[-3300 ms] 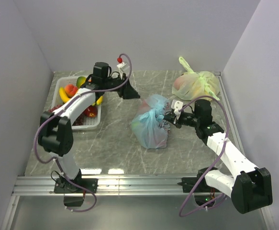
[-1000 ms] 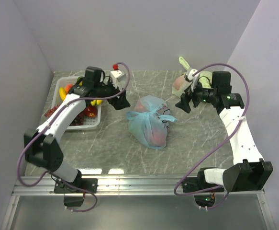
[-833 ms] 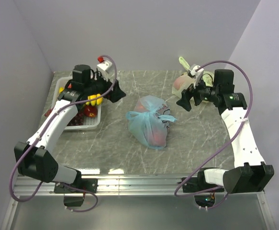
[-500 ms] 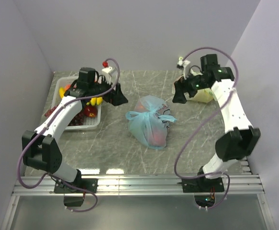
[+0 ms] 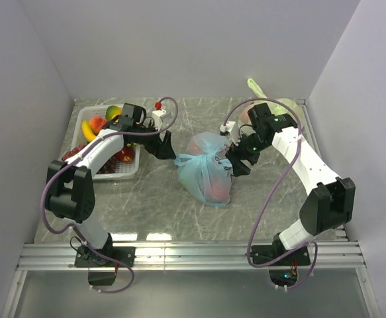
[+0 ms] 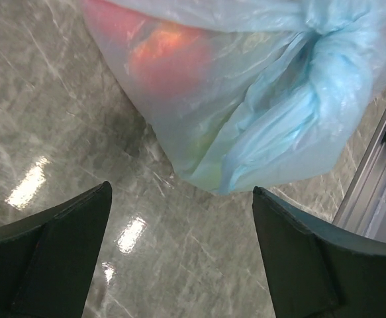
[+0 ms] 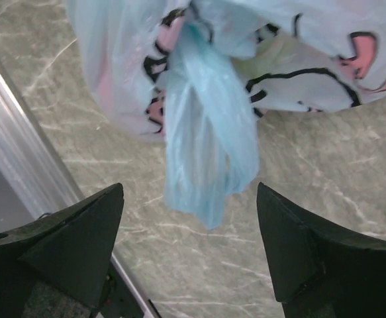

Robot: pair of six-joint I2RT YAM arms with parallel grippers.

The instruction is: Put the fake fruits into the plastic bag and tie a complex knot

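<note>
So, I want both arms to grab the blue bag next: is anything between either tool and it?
Nothing visible. The left tool and the right tool are open on either side of the plastic bag, and each wrist view shows only bare table before its twisted ears.

Light-blue plastic bag [image 5: 204,176] with black-and-pink print, on grey veined table [image 5: 272,195].

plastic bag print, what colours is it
Black outlines with pink patches on the light-blue plastic bag, clearest in the right wrist view.

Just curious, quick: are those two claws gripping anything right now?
Left gripper: open, empty, facing the translucent light-blue plastic bag.
Right gripper: open, empty too.
</note>
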